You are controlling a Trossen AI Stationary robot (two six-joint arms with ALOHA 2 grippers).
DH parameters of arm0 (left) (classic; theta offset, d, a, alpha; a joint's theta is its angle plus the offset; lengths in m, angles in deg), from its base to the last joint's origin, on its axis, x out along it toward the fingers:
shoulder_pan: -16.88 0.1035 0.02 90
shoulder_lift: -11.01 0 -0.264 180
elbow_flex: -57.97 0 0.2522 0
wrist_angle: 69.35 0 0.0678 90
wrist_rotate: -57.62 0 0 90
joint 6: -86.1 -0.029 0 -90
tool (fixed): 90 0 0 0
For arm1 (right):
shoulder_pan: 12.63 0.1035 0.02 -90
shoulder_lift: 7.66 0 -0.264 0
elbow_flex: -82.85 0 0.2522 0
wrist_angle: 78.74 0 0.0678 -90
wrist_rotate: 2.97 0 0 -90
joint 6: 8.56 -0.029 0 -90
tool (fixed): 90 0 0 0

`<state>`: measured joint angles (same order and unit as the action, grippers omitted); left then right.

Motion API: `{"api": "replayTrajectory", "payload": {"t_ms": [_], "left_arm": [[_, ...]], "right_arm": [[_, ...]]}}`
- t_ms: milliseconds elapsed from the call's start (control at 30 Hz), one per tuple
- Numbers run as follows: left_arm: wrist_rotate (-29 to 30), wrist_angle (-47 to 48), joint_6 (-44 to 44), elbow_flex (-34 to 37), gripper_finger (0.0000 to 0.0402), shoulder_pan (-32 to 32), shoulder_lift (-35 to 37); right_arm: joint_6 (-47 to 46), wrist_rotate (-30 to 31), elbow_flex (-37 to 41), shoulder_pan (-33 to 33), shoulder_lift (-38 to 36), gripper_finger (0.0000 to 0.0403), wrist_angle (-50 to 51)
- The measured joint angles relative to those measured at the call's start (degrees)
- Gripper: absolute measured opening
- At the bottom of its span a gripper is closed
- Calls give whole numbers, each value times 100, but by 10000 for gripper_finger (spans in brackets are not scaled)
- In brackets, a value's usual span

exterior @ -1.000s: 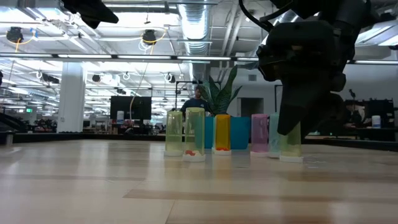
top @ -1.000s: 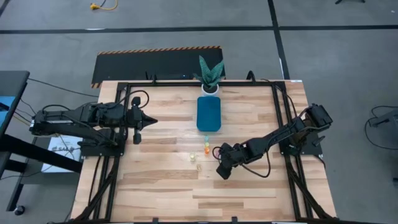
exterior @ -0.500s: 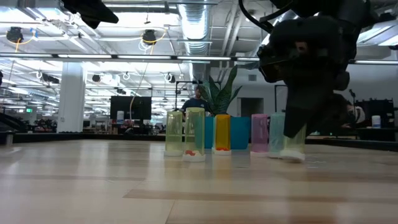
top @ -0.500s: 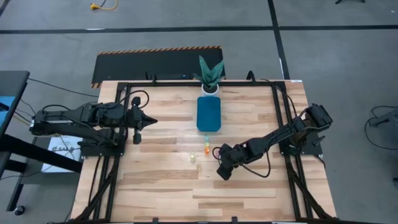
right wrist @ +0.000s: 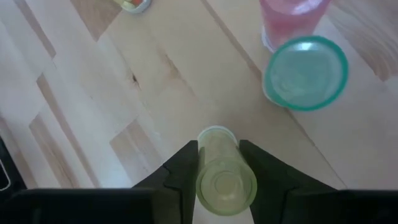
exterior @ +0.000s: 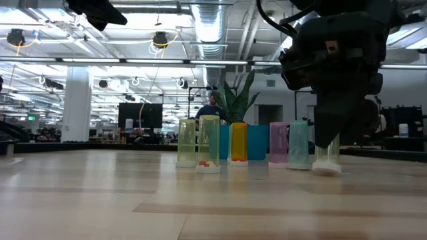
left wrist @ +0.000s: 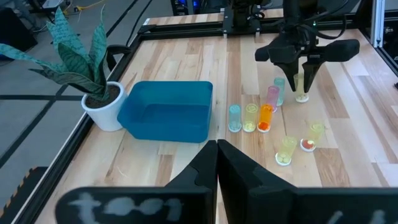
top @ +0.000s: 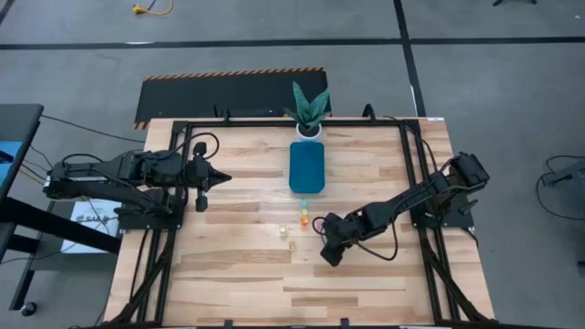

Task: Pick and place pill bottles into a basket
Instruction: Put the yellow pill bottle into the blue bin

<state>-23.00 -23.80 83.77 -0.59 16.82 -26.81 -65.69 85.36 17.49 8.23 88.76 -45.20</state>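
Nearest the low camera, a pale yellow-green pill bottle stands upright on its white cap on the wooden table, translucent and slim. The right claw has its two dark fingers pressed against either side of this bottle, about a quarter open, gripping it just above the table. Just beyond it stand a teal bottle and a pink bottle, close together. Farther along, other small translucent bottles cluster: an orange one, a yellow one and a light blue one in a row. Beyond them lies the teal-blue basket, a rounded rectangular bin, with a white potted plant just beside it. The left claw is closed and hangs well apart over the table's left side.
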Motion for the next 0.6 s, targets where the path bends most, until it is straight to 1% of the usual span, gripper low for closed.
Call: {"api": "replayTrajectory", "payload": {"t_ms": [367,600], "left_arm": [[1,1,0,-1,0,-1,0],[0,0,2,0,0,0,0]], "right_arm": [[3,-15,-15,-18,-9,103,596],[22,-20,-15,-194,-12,103,1095]]}}
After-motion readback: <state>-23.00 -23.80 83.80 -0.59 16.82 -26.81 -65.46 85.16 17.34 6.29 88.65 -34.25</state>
